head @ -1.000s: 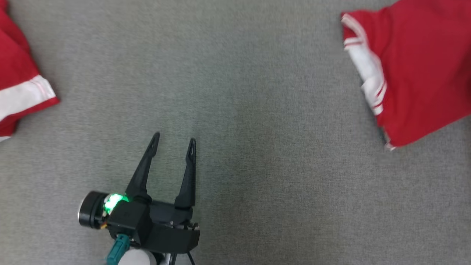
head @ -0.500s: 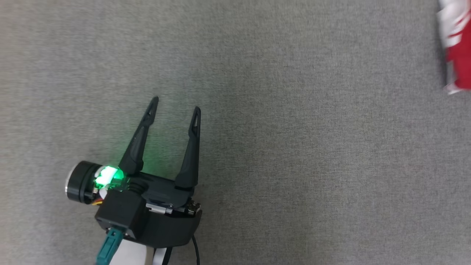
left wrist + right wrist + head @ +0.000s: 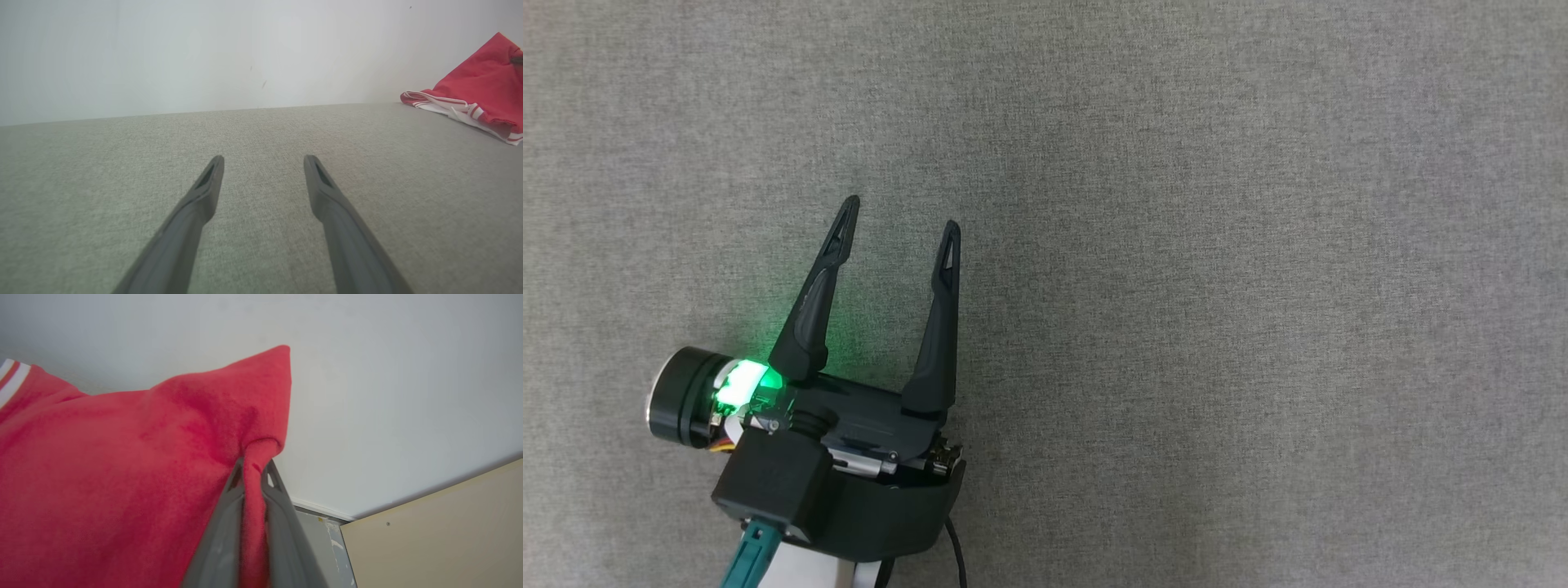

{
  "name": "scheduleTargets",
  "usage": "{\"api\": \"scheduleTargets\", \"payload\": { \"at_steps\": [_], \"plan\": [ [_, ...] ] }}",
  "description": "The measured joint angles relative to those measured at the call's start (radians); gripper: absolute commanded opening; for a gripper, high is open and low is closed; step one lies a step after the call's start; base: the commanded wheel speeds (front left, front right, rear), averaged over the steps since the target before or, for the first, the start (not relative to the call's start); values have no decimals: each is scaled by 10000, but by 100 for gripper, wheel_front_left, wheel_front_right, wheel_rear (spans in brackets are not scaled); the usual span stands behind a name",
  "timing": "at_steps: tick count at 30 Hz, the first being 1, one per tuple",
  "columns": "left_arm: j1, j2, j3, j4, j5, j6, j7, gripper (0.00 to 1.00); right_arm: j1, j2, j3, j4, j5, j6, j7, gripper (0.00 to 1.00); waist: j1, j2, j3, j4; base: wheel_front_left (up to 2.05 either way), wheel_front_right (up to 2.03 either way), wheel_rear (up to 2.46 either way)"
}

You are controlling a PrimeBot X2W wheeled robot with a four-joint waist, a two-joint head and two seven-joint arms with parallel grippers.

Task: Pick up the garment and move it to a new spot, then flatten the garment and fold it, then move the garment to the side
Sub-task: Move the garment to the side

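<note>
The garment (image 3: 478, 94) is red cloth with white striped trim. In the left wrist view it rises off the grey surface at the far right, its trimmed edge resting on the surface. My right gripper (image 3: 252, 467) is shut on a pinched fold of the garment (image 3: 122, 477), which spreads to the left in the right wrist view. My left gripper (image 3: 897, 220) stands open at the lower left of the head view, low over the bare grey surface, nothing between its fingers (image 3: 327, 196).
The grey fabric-covered surface (image 3: 1217, 286) stretches all around the left gripper. A pale wall (image 3: 204, 53) bounds it at the back. The right wrist view shows a beige panel (image 3: 449, 531) and a white baseboard strip beyond the garment.
The head view has swung, so the red cloth seen at both edges has slid out of the picture. The left gripper stays open and sits a little higher in the picture.
</note>
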Motion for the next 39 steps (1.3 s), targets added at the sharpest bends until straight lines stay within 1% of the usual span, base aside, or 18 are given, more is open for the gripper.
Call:
{"api": "scheduleTargets", "payload": {
  "at_steps": [2,3,4,5,12,16,24,29,33,37,39],
  "plan": [
    [-20,0,-15,-23,0,0,0,100,-37,-36,-12,61,-29,0,79,1,0,0,35,4,0,0,0],
    [-21,0,-17,-36,0,0,0,100,-49,-40,-19,88,-46,0,77,16,0,0,46,6,0,0,0],
    [-20,0,-13,-40,0,0,0,100,-56,-40,-10,102,-94,0,67,48,0,0,51,5,0,0,0],
    [-20,0,2,-40,-2,2,0,100,-57,-36,8,111,-151,0,44,99,0,0,50,2,0,0,0],
    [36,-10,155,236,-82,-8,0,100,-371,274,-263,362,-782,0,-472,100,0,0,-198,-18,0,0,0],
    [234,-6,215,529,-157,73,2,100,-475,765,-242,186,-719,0,-765,100,0,0,-538,-38,0,0,0],
    [743,-6,295,970,-424,311,4,100,-314,1469,59,-257,-698,0,-1402,100,0,-1,-1475,-4,0,0,0],
    [1411,0,604,1394,-558,479,2,100,273,2566,146,-426,-608,0,-1791,100,0,-2,-2357,76,0,0,0],
    [2006,2,924,1653,-608,522,2,100,1034,3678,-92,-594,-719,0,-1948,100,-2,-3,-3130,135,0,0,0],
    [2584,4,1254,1845,-633,523,2,100,2117,4846,-861,-951,-974,0,-2004,100,-2,-3,-3907,192,0,0,0],
    [2799,4,1346,1904,-635,523,2,100,2768,5333,-1279,-1379,-1135,0,-2008,100,-3,-3,-4270,220,0,0,0]
  ]
}}
